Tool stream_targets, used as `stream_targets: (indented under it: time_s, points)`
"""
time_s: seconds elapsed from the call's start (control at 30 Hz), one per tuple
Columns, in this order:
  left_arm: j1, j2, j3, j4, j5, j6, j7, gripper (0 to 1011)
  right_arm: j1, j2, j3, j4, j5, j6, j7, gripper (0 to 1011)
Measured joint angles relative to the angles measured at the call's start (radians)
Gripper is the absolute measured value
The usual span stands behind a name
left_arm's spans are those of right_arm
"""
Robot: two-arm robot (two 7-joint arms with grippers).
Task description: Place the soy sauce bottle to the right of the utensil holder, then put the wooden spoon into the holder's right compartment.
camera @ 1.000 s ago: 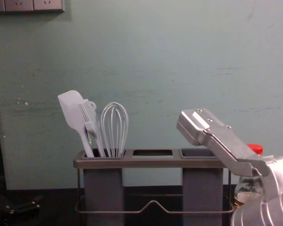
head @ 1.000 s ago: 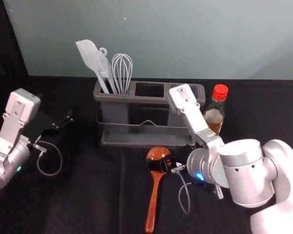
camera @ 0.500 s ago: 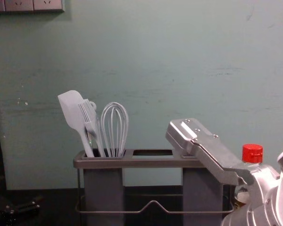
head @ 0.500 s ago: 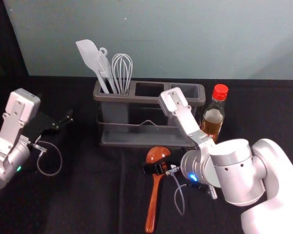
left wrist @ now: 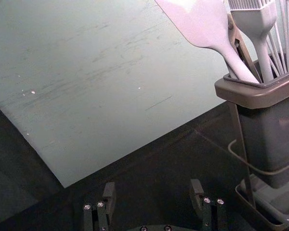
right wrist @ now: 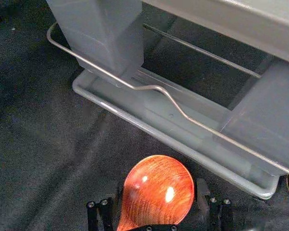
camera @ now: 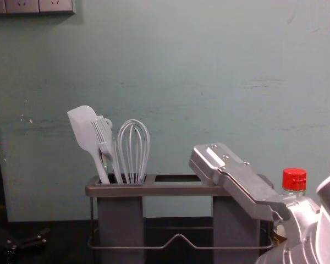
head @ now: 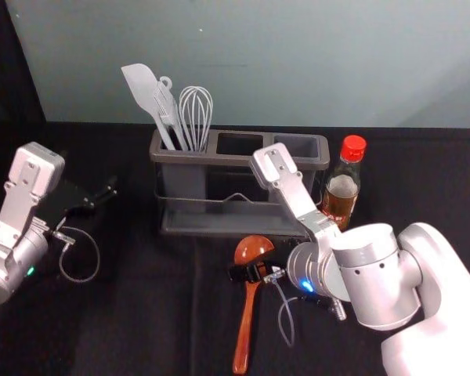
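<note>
The wooden spoon (head: 251,248) is lying before the holder; the right gripper (right wrist: 159,192), having just edged leftward, is straddling it, fingers spread, apparently nearing a grasp. The left gripper (left wrist: 153,190) is idling leftward, fingers parted. The soy sauce bottle (head: 342,188) is already standing right of the utensil holder (head: 239,160).

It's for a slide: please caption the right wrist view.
Open right gripper straddling the spoon near the holder.

The utensil holder (head: 235,160) stands upper centre of the frame, spatula (head: 142,90), brush (head: 168,110) and whisk (head: 196,117) in its left compartment. Just right of it, upper right, is the soy sauce bottle (head: 342,188). Lower centre, before the holder, lies the wooden spoon (head: 245,325) (bowl end nearer the holder).
</note>
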Motion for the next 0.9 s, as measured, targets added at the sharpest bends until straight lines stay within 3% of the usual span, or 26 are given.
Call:
stream_targets:
  time_s: [0.37,0.6,0.9]
  points:
    - [0.000,0.000,0.000,0.000,0.000,0.000,0.000,1005,-0.002,-0.005,0.000,0.002,-0.027,-0.001,0.010,1004]
    - [0.000,0.000,0.000,0.000,0.000,0.000,0.000,1005,-0.005,-0.011,0.005,0.001,-0.041,-0.007,0.018,874]
    - [0.000,0.000,0.000,0.000,0.000,0.000,0.000,1005,-0.026,-0.005,0.014,-0.053,-0.056,0.000,0.043,868]
